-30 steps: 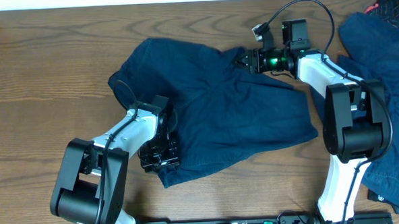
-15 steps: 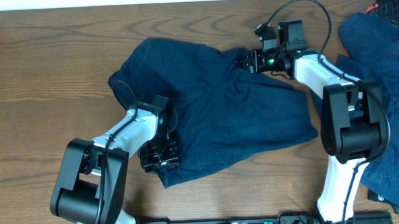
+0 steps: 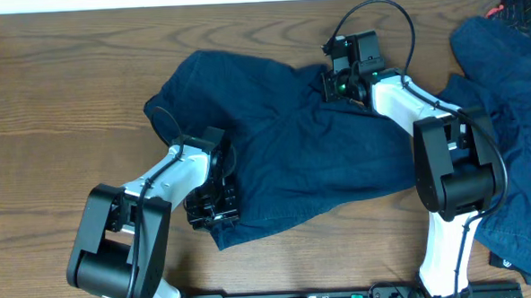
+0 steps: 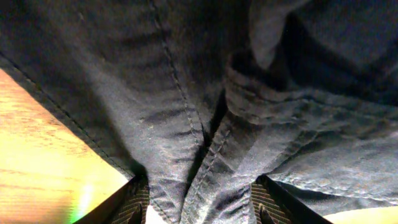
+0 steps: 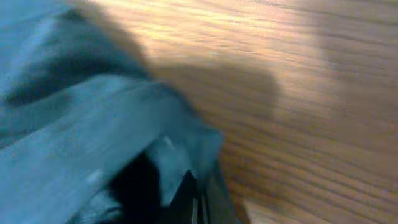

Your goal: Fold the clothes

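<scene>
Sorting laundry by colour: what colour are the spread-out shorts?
The shorts are plain dark navy blue, clearest in the overhead view.

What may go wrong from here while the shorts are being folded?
The right end effector holds only a small bunch at the far edge of the shorts; it may slip. The left end effector is only part open on the cloth, not gripping it, near the hem, so the fold may wrinkle. The other garment beside the right arm could snag.

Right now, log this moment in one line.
left gripper: part open on shorts, near edge | right gripper: shut on shorts, far edge | shorts: rumpled, unfolded | second garment: lying at right
</scene>
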`<act>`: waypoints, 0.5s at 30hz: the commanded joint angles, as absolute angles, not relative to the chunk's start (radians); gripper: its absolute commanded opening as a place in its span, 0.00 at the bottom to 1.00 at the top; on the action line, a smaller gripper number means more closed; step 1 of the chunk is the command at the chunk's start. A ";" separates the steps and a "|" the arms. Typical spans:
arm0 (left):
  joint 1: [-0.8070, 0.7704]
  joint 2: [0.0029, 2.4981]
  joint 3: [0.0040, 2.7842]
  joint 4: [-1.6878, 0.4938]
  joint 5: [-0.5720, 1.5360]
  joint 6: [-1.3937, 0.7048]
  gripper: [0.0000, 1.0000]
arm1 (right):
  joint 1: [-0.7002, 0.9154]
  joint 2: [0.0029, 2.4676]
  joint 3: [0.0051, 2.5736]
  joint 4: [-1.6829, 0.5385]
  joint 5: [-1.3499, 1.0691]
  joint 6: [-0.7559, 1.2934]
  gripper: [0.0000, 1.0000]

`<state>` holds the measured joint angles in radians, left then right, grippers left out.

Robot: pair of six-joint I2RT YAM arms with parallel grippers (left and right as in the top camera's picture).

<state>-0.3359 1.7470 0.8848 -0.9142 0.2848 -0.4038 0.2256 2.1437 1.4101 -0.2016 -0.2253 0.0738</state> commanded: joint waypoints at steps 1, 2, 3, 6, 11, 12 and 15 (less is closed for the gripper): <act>-0.337 1.752 0.881 -0.906 0.268 -0.405 0.54 | 0.210 2.108 1.414 -0.202 0.014 0.134 0.01; -0.337 1.752 0.881 -0.907 0.268 -0.405 0.54 | 0.203 2.082 1.415 -0.200 0.075 0.133 0.01; -0.337 1.752 0.881 -0.907 0.268 -0.405 0.54 | 0.196 2.056 1.417 -0.199 0.133 0.133 0.01; -0.337 1.752 0.881 -0.906 0.268 -0.405 0.54 | 0.175 1.971 1.435 -0.194 0.272 0.086 0.01; -0.337 1.752 0.881 -0.903 0.268 -0.405 0.54 | 0.156 1.868 1.459 -0.212 0.300 -0.025 0.01; -0.337 1.752 0.881 -0.902 0.268 -0.405 0.54 | 0.157 1.860 1.459 -0.231 0.300 -0.035 0.01; -0.337 1.752 0.881 -0.899 0.268 -0.405 0.54 | 0.163 1.860 1.458 -0.329 0.300 -0.052 0.05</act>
<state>-0.3363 1.7447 0.8852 -0.9039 0.2893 -0.4038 0.1734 1.8572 1.4475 -0.2962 0.2150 -0.0029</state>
